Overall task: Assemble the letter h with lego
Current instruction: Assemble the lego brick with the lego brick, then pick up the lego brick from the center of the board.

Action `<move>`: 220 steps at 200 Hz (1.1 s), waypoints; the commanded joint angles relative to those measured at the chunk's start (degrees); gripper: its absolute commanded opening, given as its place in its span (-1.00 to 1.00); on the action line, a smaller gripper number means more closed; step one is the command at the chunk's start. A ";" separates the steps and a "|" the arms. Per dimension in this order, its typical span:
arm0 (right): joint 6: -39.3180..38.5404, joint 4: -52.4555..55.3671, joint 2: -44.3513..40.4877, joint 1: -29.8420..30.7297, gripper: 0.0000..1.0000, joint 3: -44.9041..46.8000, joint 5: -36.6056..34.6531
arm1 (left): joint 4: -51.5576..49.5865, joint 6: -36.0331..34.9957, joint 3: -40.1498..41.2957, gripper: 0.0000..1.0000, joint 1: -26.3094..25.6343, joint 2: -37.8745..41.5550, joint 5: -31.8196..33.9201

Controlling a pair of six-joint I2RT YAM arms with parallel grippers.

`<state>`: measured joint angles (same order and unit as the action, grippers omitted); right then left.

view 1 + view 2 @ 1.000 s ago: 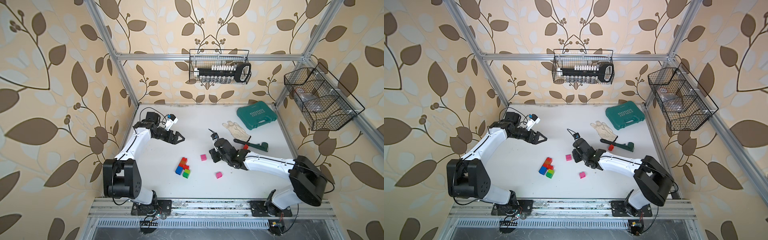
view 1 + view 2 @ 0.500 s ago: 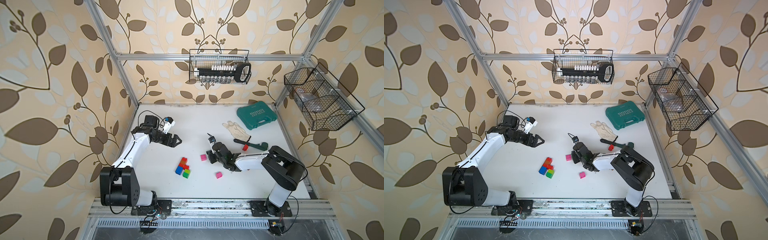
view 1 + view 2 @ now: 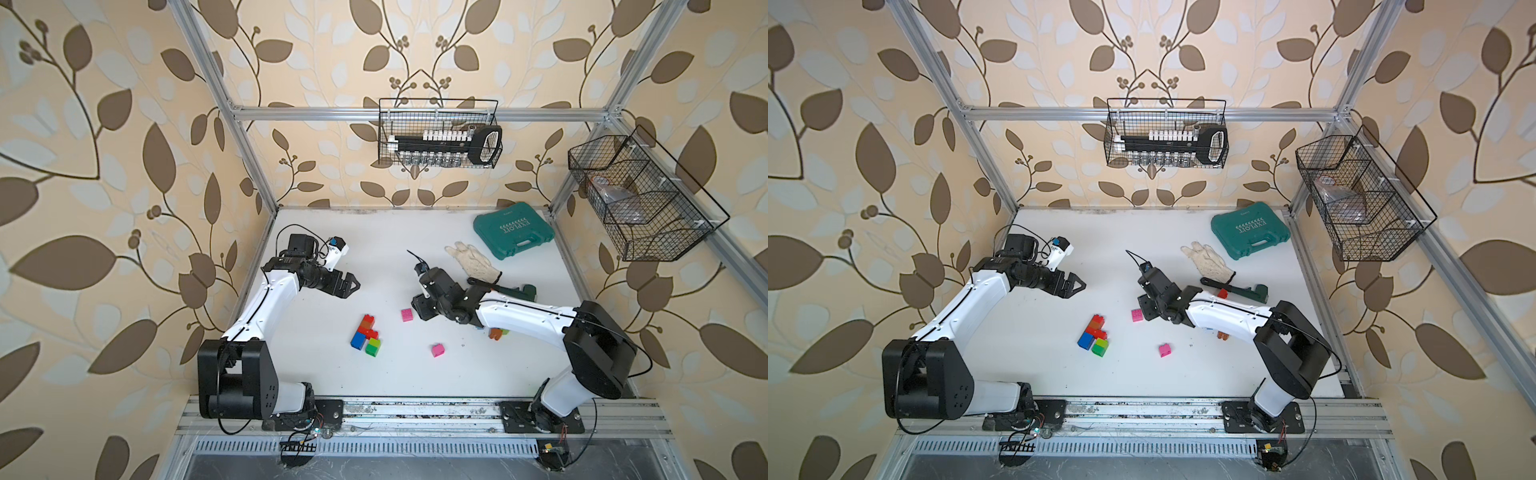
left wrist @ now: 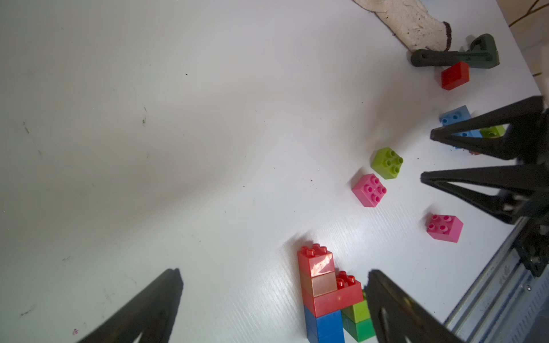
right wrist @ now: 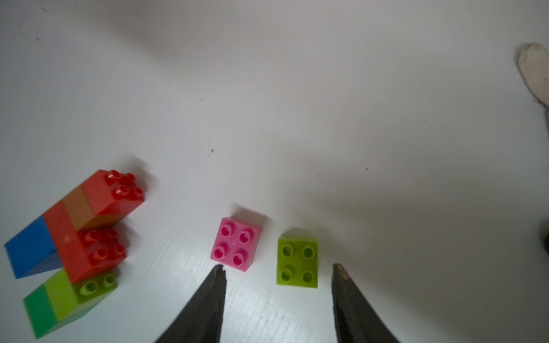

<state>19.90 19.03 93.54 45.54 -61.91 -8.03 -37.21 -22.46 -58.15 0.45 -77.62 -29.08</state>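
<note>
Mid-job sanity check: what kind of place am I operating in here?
Most likely a purpose-built robot test cell, not a real room: an aluminium frame boxes in a white tabletop, leaf-patterned wallpaper panels serve as walls, and a wire basket of tools hangs from the frame's back bar.

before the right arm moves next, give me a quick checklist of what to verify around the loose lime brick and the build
1. right gripper open: ok, jaws apart, nothing held.
2. lime brick loose, studs up, just ahead of the right fingertips: ok.
3. pink brick beside it clear of the fingers: not ok, one fingertip sits almost at its corner.
4. left gripper open and apart from the bricks: ok.
5. partial build lying flat, nothing touching it: ok.
6. letter h finished: not ok, loose bricks remain.
</note>
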 commanded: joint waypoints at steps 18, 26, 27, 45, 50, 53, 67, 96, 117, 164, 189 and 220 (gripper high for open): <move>1.11 24.17 8.35 -2.35 0.08 -10.94 5.01 | 8.60 -2.24 6.81 0.98 2.24 3.41 7.57; 1.52 25.41 10.09 -2.70 0.08 -12.60 5.27 | 10.21 -2.23 8.10 0.98 3.38 3.51 7.58; 1.58 25.60 10.31 -2.81 0.08 -12.74 5.38 | 10.31 -2.24 8.25 0.98 3.53 3.48 7.56; 1.89 27.00 13.78 -3.52 0.08 -15.33 7.45 | 12.11 -2.13 9.86 0.98 6.53 2.21 5.82; 1.97 27.32 14.61 -3.70 0.08 -16.01 7.75 | 12.61 -1.76 10.19 0.98 7.42 1.76 5.30; 1.94 27.51 15.10 -3.70 0.08 -16.38 7.74 | 12.91 -1.53 10.35 0.98 7.91 1.53 4.96; 1.98 27.91 16.85 -3.79 0.08 -17.84 7.07 | 13.56 -1.06 10.69 0.98 9.92 0.47 3.63; 1.17 27.21 20.19 -4.06 0.03 -19.52 6.60 | 14.11 -0.69 10.62 0.98 11.83 0.09 3.95; 1.41 26.73 21.92 -4.06 -0.07 -20.63 6.30 | 15.20 -0.31 11.08 0.98 12.34 0.11 5.24; 2.23 27.83 23.27 -4.08 -0.35 -22.89 4.79 | 15.95 -0.75 11.74 0.98 12.54 -0.94 5.70; 3.93 28.45 21.54 -3.67 -0.40 -23.30 5.26 | 15.97 -0.57 11.77 0.98 12.53 -1.09 5.63; 8.98 28.67 18.54 -0.84 -0.43 -23.49 5.88 | 15.39 -0.83 11.70 0.98 12.50 -0.77 5.70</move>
<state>24.16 46.11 115.22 42.28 -83.92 -2.35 -22.17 -23.42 -46.61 12.47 -78.72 -23.51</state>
